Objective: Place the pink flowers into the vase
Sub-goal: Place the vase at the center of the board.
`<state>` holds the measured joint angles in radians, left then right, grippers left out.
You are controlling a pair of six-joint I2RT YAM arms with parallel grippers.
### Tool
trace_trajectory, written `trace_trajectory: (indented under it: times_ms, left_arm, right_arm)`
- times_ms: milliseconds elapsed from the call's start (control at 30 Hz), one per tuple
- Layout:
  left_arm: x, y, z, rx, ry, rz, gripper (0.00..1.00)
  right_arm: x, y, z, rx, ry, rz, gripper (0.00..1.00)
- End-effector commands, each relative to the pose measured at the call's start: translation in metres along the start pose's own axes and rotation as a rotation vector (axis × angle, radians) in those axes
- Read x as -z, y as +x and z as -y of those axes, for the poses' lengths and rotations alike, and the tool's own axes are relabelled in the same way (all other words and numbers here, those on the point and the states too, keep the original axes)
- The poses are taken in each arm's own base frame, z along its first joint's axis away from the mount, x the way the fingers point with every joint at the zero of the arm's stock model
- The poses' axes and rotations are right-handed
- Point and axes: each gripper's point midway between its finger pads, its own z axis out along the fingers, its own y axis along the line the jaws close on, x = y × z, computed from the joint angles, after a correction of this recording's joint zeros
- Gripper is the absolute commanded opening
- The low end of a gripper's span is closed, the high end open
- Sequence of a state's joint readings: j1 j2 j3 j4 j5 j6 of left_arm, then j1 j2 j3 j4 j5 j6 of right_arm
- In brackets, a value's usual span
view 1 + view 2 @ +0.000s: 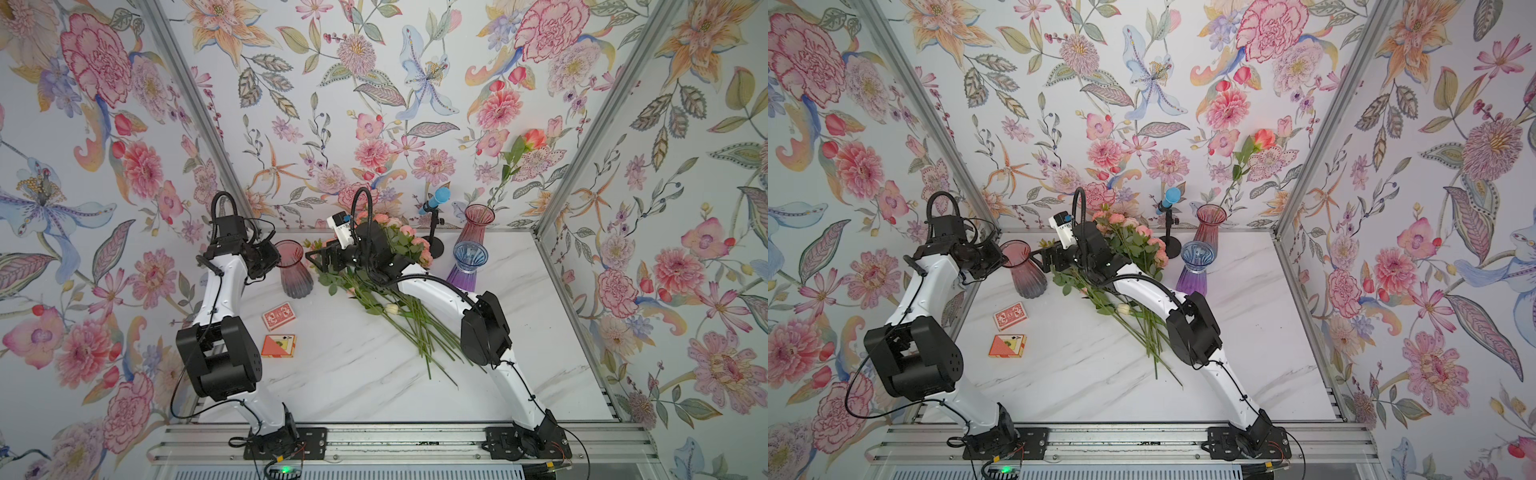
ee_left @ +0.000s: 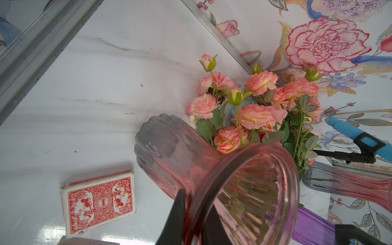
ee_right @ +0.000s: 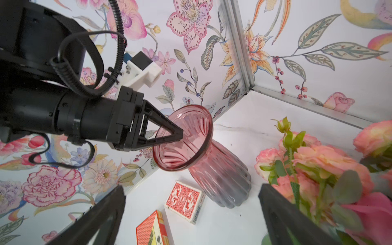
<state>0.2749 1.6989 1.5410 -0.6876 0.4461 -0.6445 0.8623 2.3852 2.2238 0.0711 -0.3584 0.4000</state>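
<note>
Left hand [image 3: 179,135] first: it is pinched almost closed on the rim of the pink vase [image 3: 220,178], one finger inside the mouth and one outside. That steadies the vase where it stands at the back left of the desk [image 1: 353,382]. My right hand [image 1: 321,259] is spread as wide as it goes and holds nothing. It hangs just beside that vase, over the leafy part of the pink flowers [image 1: 405,244].

The flowers lie in a loose bunch on the desk. Their blooms point toward the back wall, and the cut ends point toward my base and a little to my right. So the long axis runs back to front on a slant, passing under my right forearm. One coral flower [image 1: 534,139] already stands in the red vase [image 1: 478,226] at the back right.

I judge the flowers light, with thin springy stems and soft heads that would crush. The leaves look likely to snag, so one stem may drag its neighbours along. I would take a single stem about midway, on a bare stretch, and never by the bloom. The white bud [image 1: 391,308] among the stems is not mine to take. The pink vase looks like slick, breakable glass, so my left hand should hold it gently.
</note>
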Motion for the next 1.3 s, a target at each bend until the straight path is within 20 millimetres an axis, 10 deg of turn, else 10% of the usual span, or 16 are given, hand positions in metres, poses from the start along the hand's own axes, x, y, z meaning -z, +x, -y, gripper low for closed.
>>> trace_trajectory:
  times_ms: [0, 500, 1267]
  left_arm:
    - [0.027, -0.032, 0.039, -0.028, 0.148, 0.113, 0.0]
    - [0.033, -0.004, 0.041, -0.018, 0.119, 0.074, 0.0]
    - [0.041, 0.036, 0.037, -0.049, 0.083, 0.028, 0.0]
  right_arm:
    - [-0.008, -0.002, -0.008, -0.046, -0.008, 0.012, 0.99]
    - [-0.033, 0.015, -0.018, -0.054, -0.013, 0.015, 0.99]
    - [-0.017, 0.022, -0.004, -0.072, 0.063, -0.023, 0.99]
